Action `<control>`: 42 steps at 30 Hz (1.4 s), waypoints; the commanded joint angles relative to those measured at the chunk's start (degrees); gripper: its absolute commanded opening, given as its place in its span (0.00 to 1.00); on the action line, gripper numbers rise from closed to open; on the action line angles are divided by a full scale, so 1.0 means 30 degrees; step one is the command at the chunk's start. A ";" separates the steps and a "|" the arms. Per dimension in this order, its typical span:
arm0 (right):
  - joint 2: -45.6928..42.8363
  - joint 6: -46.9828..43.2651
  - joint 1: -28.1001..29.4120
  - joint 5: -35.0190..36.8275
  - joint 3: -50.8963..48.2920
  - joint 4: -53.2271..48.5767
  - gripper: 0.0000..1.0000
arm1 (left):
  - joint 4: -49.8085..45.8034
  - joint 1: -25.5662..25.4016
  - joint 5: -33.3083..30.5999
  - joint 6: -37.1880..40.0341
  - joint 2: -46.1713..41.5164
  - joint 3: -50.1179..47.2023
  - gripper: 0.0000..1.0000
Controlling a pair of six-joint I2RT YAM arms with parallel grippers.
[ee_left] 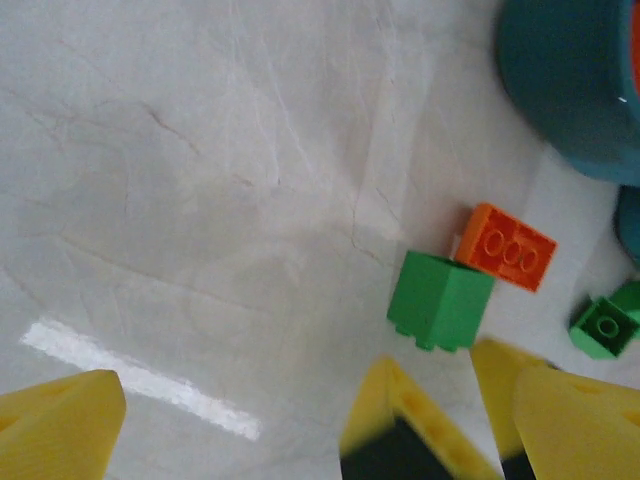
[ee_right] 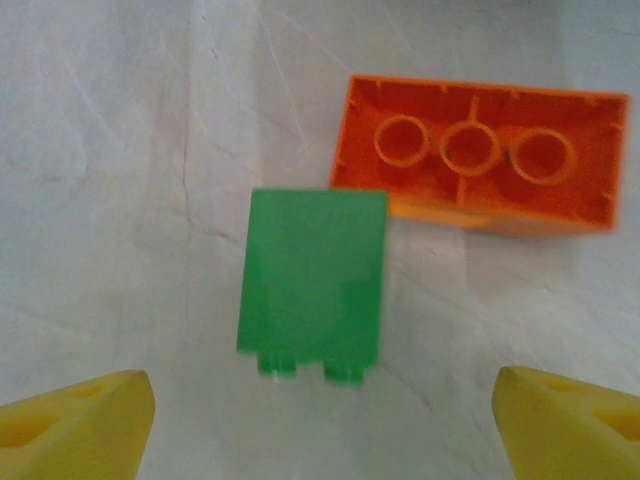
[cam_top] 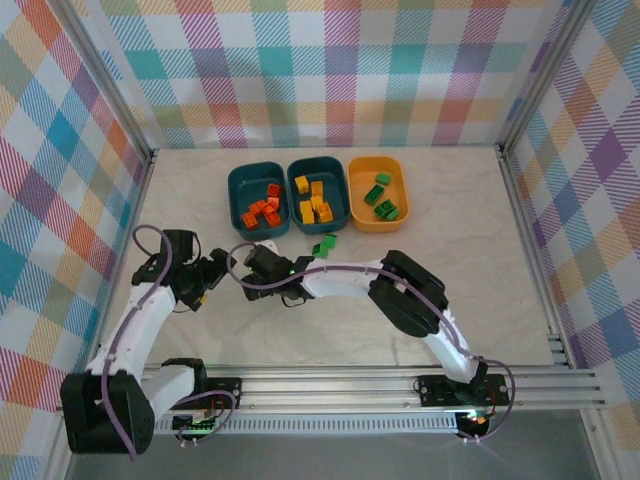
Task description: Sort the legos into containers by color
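Right hand is fingers apart, green brick centred between them. Orange brick touches its upper-right corner, so I'd drop straight and clamp only the 1 green.

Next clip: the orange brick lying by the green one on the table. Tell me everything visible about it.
The orange brick is a glossy rectangular plastic piece lying upside down on the marbled table, its hollow underside and three round tubes facing up. Its near corner meets the green brick, which lies on its side; they look to touch. The open right end effector hangs short of it, not touching.
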 commanded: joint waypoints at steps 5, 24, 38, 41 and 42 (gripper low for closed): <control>0.2759 0.0679 -0.0087 0.1587 0.3329 -0.2284 0.83 | -0.0929 0.0121 0.1306 0.0513 -0.1586 -0.0623 0.99; -0.0791 0.0648 0.0292 0.3300 -0.0504 0.0383 0.29 | -0.1792 0.0304 0.1158 0.1046 -0.2078 -0.0315 0.99; -0.9891 0.0586 -0.1862 0.5144 -0.7760 0.0450 0.27 | 0.2275 0.0238 0.4314 -0.2240 -0.2978 -0.4931 0.98; -1.1055 0.0074 -0.3440 0.4674 -0.8132 0.0031 0.28 | 0.2645 0.0061 0.5183 -0.1729 -0.2284 -0.4712 0.98; -1.1464 -0.0040 -0.4171 0.4411 -0.8258 -0.0052 0.28 | 0.2970 -0.0060 0.5658 -0.1312 -0.2047 -0.4631 0.97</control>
